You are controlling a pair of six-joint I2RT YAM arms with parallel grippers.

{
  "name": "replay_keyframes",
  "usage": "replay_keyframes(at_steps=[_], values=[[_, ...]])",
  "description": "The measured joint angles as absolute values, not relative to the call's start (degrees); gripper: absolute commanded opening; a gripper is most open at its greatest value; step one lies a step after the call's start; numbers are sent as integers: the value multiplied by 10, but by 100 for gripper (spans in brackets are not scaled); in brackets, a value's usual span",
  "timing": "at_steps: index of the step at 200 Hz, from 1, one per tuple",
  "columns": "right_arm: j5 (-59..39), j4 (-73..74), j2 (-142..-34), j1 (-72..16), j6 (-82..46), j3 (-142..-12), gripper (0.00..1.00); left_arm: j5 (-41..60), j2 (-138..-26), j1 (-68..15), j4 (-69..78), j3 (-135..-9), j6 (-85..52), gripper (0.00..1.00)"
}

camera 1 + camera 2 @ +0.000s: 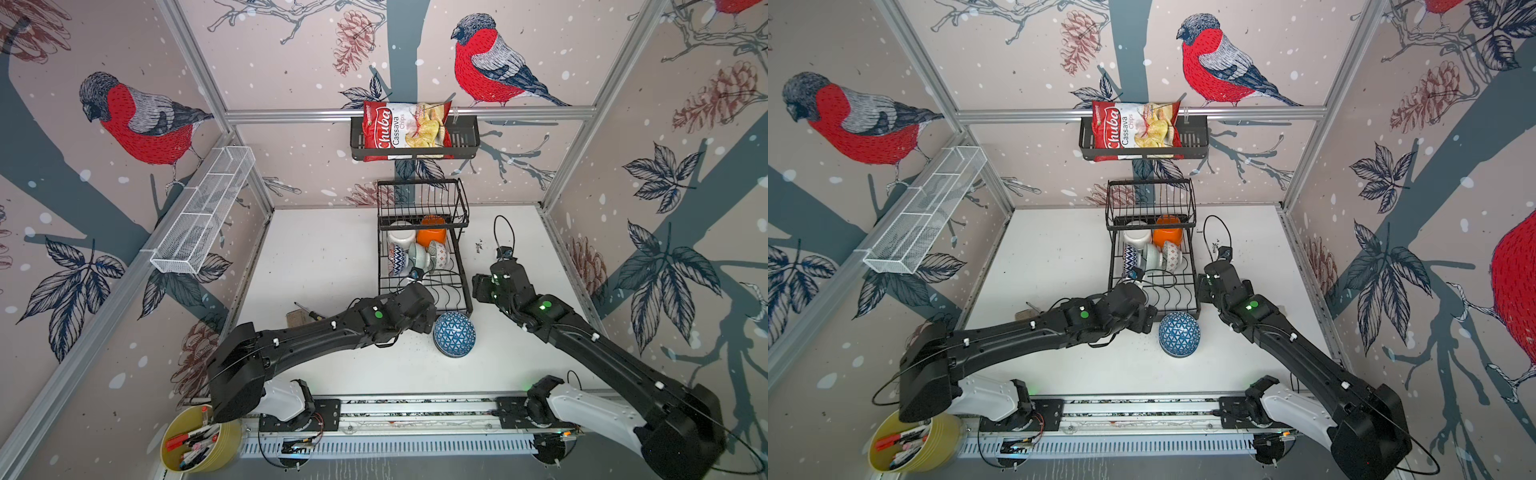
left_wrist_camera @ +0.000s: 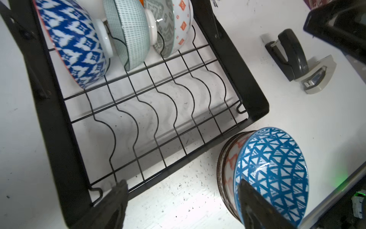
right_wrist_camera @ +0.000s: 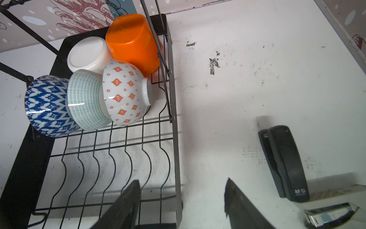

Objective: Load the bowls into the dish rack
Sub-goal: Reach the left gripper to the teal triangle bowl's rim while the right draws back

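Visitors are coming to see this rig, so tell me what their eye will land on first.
The big red bullfinches on the walls dominate. Next comes the orange bowl at the far end of the black dish rack, then the blue triangle-patterned bowl right side up in a stack on the table by the rack's near corner.

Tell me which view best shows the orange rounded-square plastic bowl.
Right wrist: the orange rounded-square plastic bowl is large, nearly whole. Both top views: small, partly behind upper-tier wires. Left wrist: a sliver.

Black dish rack; orange bowl, white bowl, blue zigzag bowl, blue triangle-patterned bowl
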State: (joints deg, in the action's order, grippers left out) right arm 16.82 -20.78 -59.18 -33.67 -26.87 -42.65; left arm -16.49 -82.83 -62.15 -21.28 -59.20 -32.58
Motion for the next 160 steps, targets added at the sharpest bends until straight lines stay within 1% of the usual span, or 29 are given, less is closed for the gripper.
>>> replay_keyframes(at_steps=[36, 56, 108, 138, 160], values=[[154, -198, -595, -332, -269, -421, 70, -163, -874, -642, -237, -634, -326, 77], [146, -198, -600, -332, -268, -421, 71, -162, -902, -647, -256, -660, -326, 72], [142, -197, -603, -331, -268, -421, 71, -162, -969, -658, -301, -721, -326, 64], [142, -195, -603, -331, -268, -417, 72, -162, -991, -662, -317, -736, -326, 54], [142, -195, -603, -331, -268, -415, 72, -160, -1003, -665, -324, -744, -326, 44]])
